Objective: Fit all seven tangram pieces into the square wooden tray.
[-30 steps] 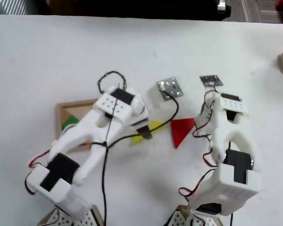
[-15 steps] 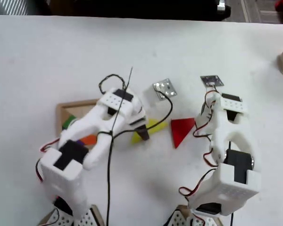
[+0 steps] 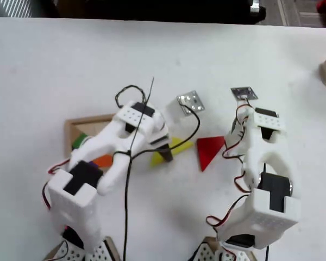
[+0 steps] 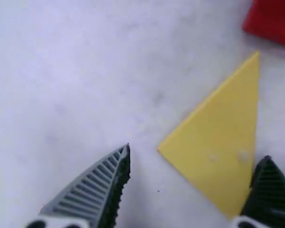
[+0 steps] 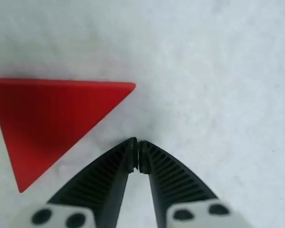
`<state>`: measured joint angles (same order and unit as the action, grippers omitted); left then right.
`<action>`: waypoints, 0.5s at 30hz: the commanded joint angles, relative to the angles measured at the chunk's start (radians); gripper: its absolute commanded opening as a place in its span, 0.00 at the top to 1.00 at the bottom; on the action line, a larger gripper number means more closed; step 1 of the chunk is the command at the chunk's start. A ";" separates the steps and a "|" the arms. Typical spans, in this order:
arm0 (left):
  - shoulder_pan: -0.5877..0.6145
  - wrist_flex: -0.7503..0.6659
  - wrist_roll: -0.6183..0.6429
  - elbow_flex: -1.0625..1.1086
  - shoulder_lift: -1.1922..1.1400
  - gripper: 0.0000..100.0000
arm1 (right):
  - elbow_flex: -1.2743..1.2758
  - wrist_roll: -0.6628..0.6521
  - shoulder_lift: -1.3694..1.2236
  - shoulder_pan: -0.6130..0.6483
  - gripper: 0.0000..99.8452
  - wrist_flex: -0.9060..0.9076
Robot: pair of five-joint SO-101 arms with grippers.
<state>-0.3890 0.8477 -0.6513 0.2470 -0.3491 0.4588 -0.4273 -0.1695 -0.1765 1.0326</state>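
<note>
Item 1, left gripper [image 4: 195, 154]: sitting low over the white table [image 3: 54, 65] just left of centre in the high view, jaws spread wide and holding nothing. Item 2, flat yellow triangular tangram piece [image 4: 218, 152]: lying flat on the table between those jaws. The black finger [image 4: 268, 180] is sitting at one of its edges, while the grey ribbed finger [image 4: 109, 183] is standing apart from it on bare table. Item 3, flat red triangular tangram piece [image 3: 209, 149]: lying just right of the yellow one, near but not touching. Item 4, right gripper [image 5: 135, 148]: jaws closed on nothing, tips resting just beside a corner of the red piece. Item 5, square wooden tray [image 3: 70, 128]: sitting centre-left in the high view, partly under the left arm, w/ green and orange pieces showing inside; the free space in it is hidden. Step in hand, judged: picking the yellow piece for the tray. Handling notes: the grip is looking off-centre, so shifting the wrist toward the black finger's side before closing is advisable, else the piece is likely getting pushed rather than pinched. Closing across two edges, not a point, and going down fully, since the piece is thin. Avoiding a nudge to the red neighbour. Lifting level, then turning to match the tray's gap before lowering.
</note>
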 commanded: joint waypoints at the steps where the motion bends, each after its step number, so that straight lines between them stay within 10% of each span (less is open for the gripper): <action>1: -0.038 -0.035 -0.006 -0.057 0.002 0.61 | -0.009 0.009 0.041 0.001 0.98 -0.021; 15: -0.051 -0.032 0.049 -0.057 0.002 0.61 | -0.011 0.038 0.051 -0.042 0.98 -0.022</action>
<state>-0.4350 0.8339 -0.6268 0.2470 -0.3491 0.4588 -0.4028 -0.1695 -0.1995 1.0296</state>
